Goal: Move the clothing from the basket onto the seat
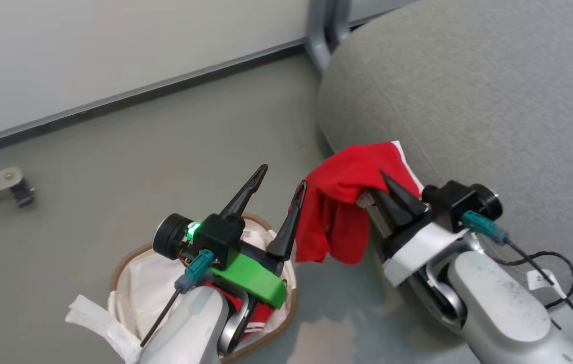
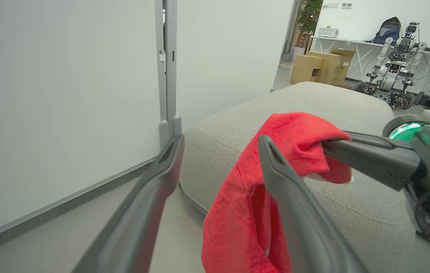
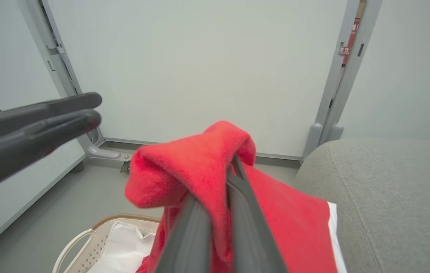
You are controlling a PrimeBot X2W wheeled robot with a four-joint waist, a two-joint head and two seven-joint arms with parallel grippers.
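My right gripper (image 1: 378,183) is shut on a bright red garment (image 1: 347,202) with white trim, which hangs off its fingers at the grey seat's (image 1: 468,101) front edge. In the right wrist view the red garment (image 3: 184,163) folds over my shut fingertips (image 3: 233,161). My left gripper (image 1: 283,176) stands open just left of the cloth, above the basket (image 1: 124,263). The left wrist view shows the garment (image 2: 237,197) beside its right finger (image 2: 275,170). More red clothing (image 1: 261,313) lies in the basket under my left wrist, on the white liner (image 1: 144,288).
A pale wall panel with a dark baseboard (image 1: 114,98) runs behind the grey floor. A metal post foot (image 1: 324,35) stands by the seat. A caster leg (image 1: 13,187) sits at far left. Cardboard boxes (image 2: 321,66) and other robots (image 2: 393,72) stand beyond the seat.
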